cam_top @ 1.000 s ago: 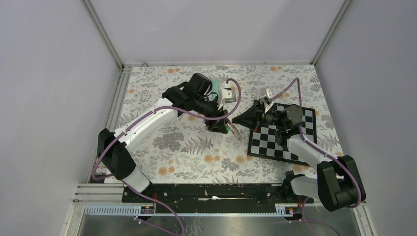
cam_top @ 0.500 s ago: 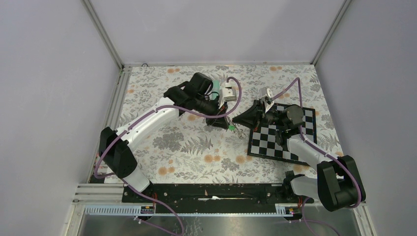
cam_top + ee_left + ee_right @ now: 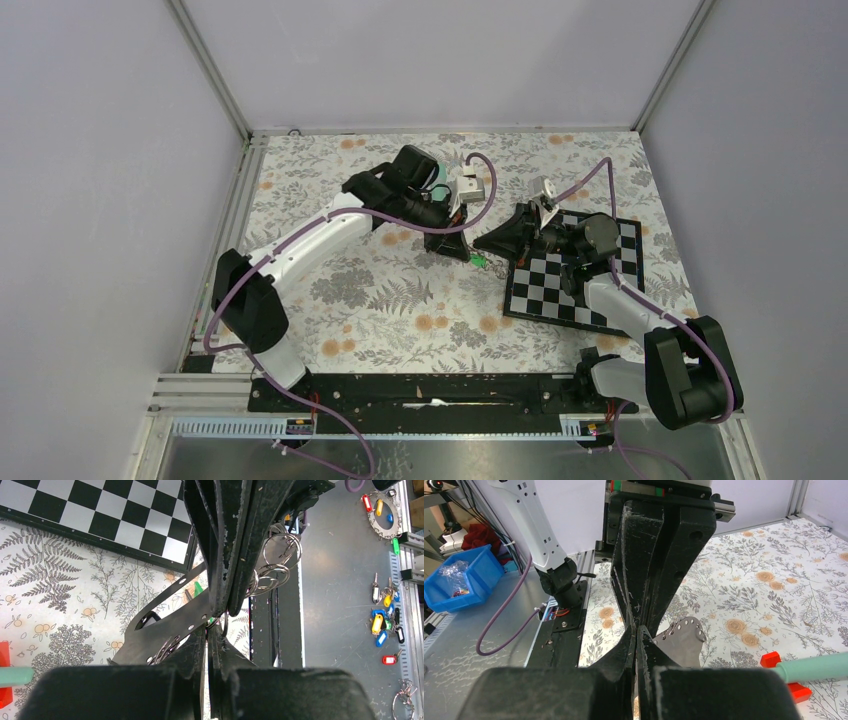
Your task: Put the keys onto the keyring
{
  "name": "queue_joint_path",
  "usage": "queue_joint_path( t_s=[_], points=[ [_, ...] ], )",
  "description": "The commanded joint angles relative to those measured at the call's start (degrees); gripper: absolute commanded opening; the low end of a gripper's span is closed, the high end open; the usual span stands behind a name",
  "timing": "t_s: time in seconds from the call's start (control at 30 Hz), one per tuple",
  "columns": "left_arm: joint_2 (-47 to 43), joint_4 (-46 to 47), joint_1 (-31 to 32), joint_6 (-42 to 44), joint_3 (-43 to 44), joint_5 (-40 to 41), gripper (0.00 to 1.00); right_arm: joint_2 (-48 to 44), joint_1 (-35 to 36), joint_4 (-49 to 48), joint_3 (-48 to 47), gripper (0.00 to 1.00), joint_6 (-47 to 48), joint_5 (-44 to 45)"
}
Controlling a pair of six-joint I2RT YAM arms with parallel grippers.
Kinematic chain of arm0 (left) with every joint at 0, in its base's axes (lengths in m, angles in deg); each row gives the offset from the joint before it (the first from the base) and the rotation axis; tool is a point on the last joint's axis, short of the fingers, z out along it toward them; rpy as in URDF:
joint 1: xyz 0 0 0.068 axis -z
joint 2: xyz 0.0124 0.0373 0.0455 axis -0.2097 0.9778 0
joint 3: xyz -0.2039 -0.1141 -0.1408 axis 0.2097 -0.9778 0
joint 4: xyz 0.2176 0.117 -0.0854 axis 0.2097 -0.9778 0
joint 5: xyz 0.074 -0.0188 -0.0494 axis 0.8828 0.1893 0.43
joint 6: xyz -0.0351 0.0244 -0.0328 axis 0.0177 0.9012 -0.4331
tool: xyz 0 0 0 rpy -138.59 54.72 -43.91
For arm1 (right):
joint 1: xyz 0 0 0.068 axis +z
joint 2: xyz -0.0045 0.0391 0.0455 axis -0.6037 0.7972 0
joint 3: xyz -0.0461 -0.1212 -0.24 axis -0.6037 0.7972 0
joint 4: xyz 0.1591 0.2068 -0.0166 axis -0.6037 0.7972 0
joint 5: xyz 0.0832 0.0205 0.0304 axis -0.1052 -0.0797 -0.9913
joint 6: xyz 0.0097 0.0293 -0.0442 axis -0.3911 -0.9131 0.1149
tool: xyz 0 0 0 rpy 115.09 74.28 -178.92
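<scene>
Both grippers meet tip to tip above the flowered cloth. My right gripper (image 3: 481, 243) is shut on the keyring (image 3: 160, 630), a flat dark strap with small holes; its end runs into those jaws, and metal split rings (image 3: 280, 555) hang beside them. In the right wrist view the strap (image 3: 684, 637) shows just right of my fingers. My left gripper (image 3: 207, 629) is shut right under the strap's edge, with a sliver of green at its tips. The green-headed key (image 3: 199, 588) shows partly behind the strap, and as a green speck (image 3: 478, 260) between the grippers.
A checkerboard (image 3: 575, 285) lies under the right arm. A teal stick (image 3: 819, 666) with a red base (image 3: 774, 659) lies on the cloth beyond the left gripper. Spare tagged keys (image 3: 382, 625) lie on the metal bench past the table's front rail.
My left gripper has moved right, up against the right gripper's tips, and shut. The green key stayed between the two grippers. The right arm stayed still.
</scene>
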Motion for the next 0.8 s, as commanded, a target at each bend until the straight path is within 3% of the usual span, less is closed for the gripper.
queue_joint_path(
  t_s=[0.0,0.27,0.77],
  points=[
    [0.18,-0.46,0.5,0.89,1.98,-1.85,0.0,-0.93,-0.17,-5.47,-1.04,0.0,0.47,2.92],
    [-3.29,-1.55,0.01,3.64,0.78,0.76,0.0,-1.47,-0.13,-0.71,-1.33,0.0,5.92,0.66],
    [-4.26,-7.91,-0.17,7.9,-0.64,3.32,0.0,-2.41,-0.29,19.86,-3.42,0.0,23.79,-0.32]
  ],
)
